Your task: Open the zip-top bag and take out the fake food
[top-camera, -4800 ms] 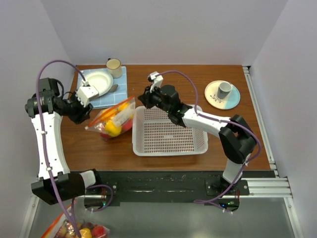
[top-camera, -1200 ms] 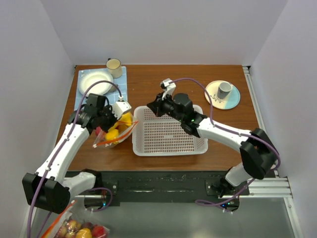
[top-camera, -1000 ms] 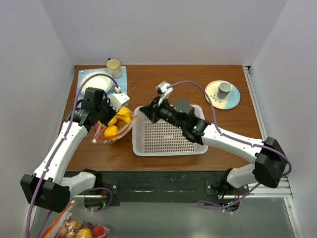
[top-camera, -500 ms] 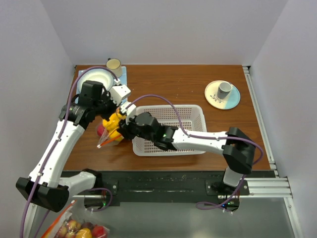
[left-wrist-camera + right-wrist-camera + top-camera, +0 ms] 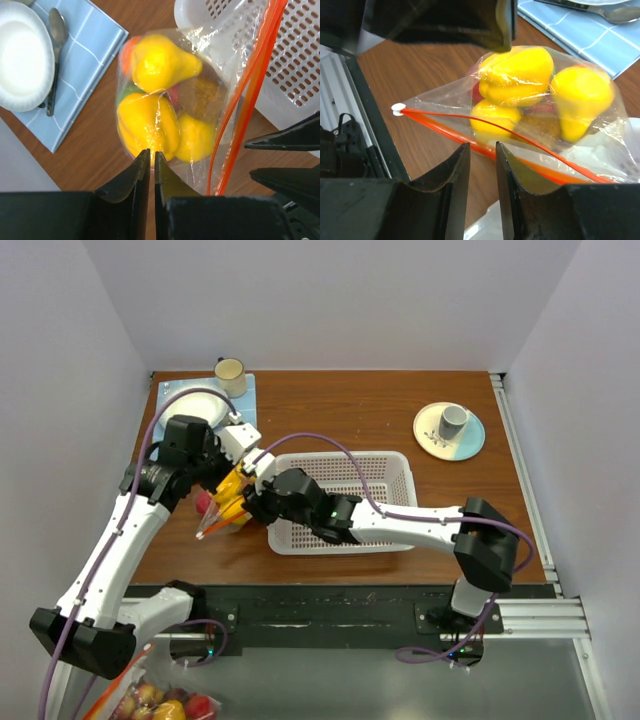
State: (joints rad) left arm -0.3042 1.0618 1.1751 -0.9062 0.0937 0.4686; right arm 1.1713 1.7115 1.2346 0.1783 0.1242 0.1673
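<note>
1. Jaws of left gripper (image 5: 151, 154): pressed almost together, empty, in front of the zip-top bag (image 5: 225, 45).
2. Jaws of right gripper (image 5: 481, 146): narrowly apart, with the orange-red zip strip (image 5: 250, 95) crossing the gap. Contact with the strip not discernible.
3. Strip in two orange tracks, separated along most of their length and joined at a white end piece (image 5: 397, 107).
4. Contents: fake food (image 5: 160, 62), all inside the bag. Yellow pieces foremost; red, green and brown pieces behind.
5. Bag between the two arms over the left part of the table (image 5: 330, 410), just beside the left wall of the white perforated basket (image 5: 395, 495). Whether resting on the wood or lifted, not discernible.
6. Far left: blue checked cloth (image 5: 95, 45) bearing a white dish (image 5: 20, 55) and a spoon (image 5: 56, 27), with a yellowish cup (image 5: 231, 370) at its far edge.
7. Far right: round plate (image 5: 432, 435) bearing a grey cup (image 5: 454, 420), well apart from both grippers.
</note>
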